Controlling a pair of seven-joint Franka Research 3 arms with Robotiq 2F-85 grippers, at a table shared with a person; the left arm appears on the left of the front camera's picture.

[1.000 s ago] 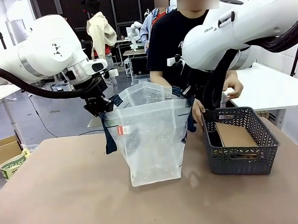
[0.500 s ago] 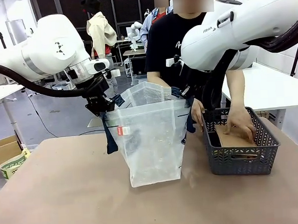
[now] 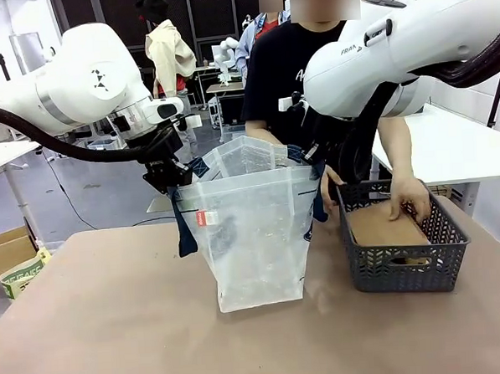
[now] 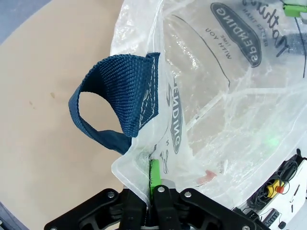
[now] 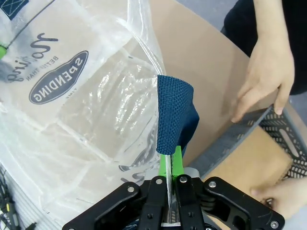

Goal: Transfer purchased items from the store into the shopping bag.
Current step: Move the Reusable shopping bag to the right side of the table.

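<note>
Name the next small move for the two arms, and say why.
Probably hold both arms steady, bag mouth spread. The left gripper and right gripper are shut on the rim of the shopping bag by a navy handle, and it stands open. The person's hand is in the basket on a tan packet, so an item likely comes over next.

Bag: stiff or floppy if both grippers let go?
Likely floppy: the bag film is thin and creased, its rim pinched by the left gripper and right gripper. Probably light: looks empty, so a push may slide or tip it.
</note>
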